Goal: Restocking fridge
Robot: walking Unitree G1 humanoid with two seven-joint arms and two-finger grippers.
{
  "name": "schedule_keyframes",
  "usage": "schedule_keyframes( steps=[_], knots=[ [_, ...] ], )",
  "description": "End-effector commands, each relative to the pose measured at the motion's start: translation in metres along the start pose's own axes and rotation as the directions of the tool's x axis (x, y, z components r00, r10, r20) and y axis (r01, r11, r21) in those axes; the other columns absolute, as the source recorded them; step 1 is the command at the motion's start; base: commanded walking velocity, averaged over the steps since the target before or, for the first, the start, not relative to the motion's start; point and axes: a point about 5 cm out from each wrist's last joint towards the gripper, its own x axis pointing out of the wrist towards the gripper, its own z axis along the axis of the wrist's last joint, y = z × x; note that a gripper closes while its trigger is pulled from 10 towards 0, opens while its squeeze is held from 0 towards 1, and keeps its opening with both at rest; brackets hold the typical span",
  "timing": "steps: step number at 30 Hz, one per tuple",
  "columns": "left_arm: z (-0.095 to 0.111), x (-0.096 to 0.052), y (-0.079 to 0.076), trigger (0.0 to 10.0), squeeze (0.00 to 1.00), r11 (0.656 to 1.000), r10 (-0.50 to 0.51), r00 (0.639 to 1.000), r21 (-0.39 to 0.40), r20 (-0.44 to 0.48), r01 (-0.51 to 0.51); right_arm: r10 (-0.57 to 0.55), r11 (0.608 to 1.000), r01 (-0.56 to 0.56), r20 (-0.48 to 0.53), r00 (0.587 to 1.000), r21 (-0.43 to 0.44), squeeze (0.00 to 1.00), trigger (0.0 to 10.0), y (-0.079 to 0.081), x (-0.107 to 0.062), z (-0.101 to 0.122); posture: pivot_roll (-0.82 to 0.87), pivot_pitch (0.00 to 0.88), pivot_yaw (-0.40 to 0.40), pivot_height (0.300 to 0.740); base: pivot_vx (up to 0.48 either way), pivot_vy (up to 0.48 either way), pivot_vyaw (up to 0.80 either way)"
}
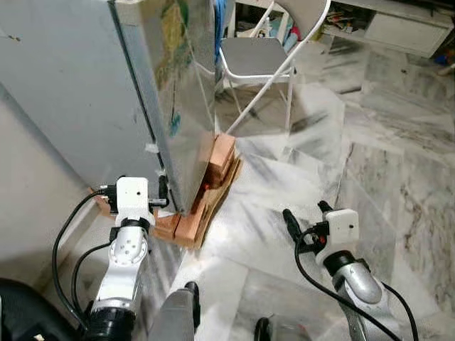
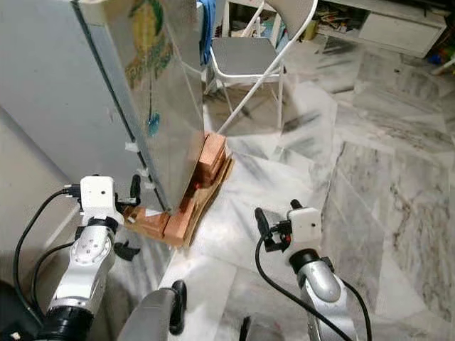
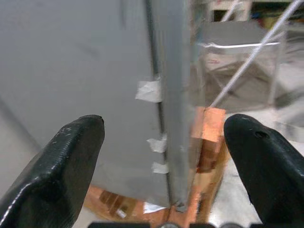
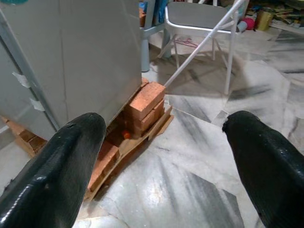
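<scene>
The grey fridge [image 1: 78, 92] stands shut at the left, seen from its corner; its shiny face [image 1: 186, 99] carries stickers. Bits of tape [image 3: 148, 91] sit along the corner seam. The fridge rests on red bricks [image 1: 222, 153] and cardboard [image 1: 213, 206]. My left gripper [image 1: 134, 186] is low by the fridge's bottom corner, open with nothing in it, its fingers [image 3: 71, 156] to either side of the seam. My right gripper [image 1: 306, 212] hangs open over the marble floor to the right of the bricks, its fingers [image 4: 266, 156] spread wide.
A white folding chair [image 1: 256, 57] stands just behind the fridge's far corner. A low white shelf unit [image 1: 398, 28] lines the back right. The marble floor [image 1: 370, 156] stretches to the right. A small orange thing [image 4: 126, 135] lies between the bricks.
</scene>
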Motion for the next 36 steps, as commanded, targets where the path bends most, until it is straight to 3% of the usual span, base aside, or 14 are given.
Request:
schedule_keyframes(
  steps=[1,8,12,19,25,29,31,36],
  knots=[
    [0.001,-0.005,0.003,10.0,0.0,1.0,-0.015,1.0,0.006,0.008,0.015,-0.012,1.0,0.012,0.003,1.0,-0.01,0.0,10.0,-0.005,-0.001,0.002,0.05,0.148,-0.017,0.74,0.0,0.0,0.0],
    [-0.003,-0.015,0.015,10.0,0.0,1.0,0.011,1.0,0.008,-0.01,-0.011,-0.048,0.999,0.048,0.037,0.998,-0.015,0.0,10.0,-0.011,0.011,0.012,0.07,0.148,-0.023,0.74,0.0,0.275,0.0],
    [-0.001,-0.017,0.015,10.0,0.0,1.0,-0.003,1.0,0.023,0.004,0.003,-0.049,0.999,0.05,0.056,0.997,-0.016,0.0,10.0,-0.009,0.018,0.017,0.08,0.146,-0.025,0.74,0.06,0.436,0.0],
    [0.005,-0.017,0.004,10.0,0.0,0.995,-0.083,0.996,0.056,0.029,0.082,-0.06,0.998,0.061,0.075,0.995,-0.014,0.0,10.0,-0.008,0.024,0.021,0.07,0.143,-0.024,0.74,0.453,0.075,0.0],
    [0.004,-0.019,-0.007,10.0,0.0,0.986,-0.164,0.986,0.019,0.023,0.163,-0.068,0.998,0.069,0.077,0.995,-0.013,0.0,10.0,-0.008,0.025,0.02,0.07,0.141,-0.023,0.74,0.318,0.0,0.0],
    [0.006,-0.022,-0.017,10.0,0.0,0.968,-0.252,0.967,-0.003,0.033,0.252,-0.069,0.997,0.07,0.075,0.995,-0.013,0.0,10.0,-0.008,0.026,0.019,0.07,0.141,-0.025,0.74,0.0,0.0,0.0],
    [0.007,-0.028,-0.03,10.0,0.0,0.934,-0.356,0.934,-0.008,0.028,0.356,-0.068,0.997,0.069,0.068,0.995,-0.017,0.0,10.0,-0.008,0.027,0.018,0.08,0.14,-0.028,0.74,0.0,0.0,-0.3],
    [0.006,-0.028,-0.035,10.0,0.0,0.918,-0.397,0.917,-0.008,0.026,0.397,-0.065,0.998,0.067,0.068,0.996,-0.021,0.0,10.0,-0.008,0.028,0.018,0.08,0.14,-0.03,0.74,0.0,0.0,-0.76]
  ],
)
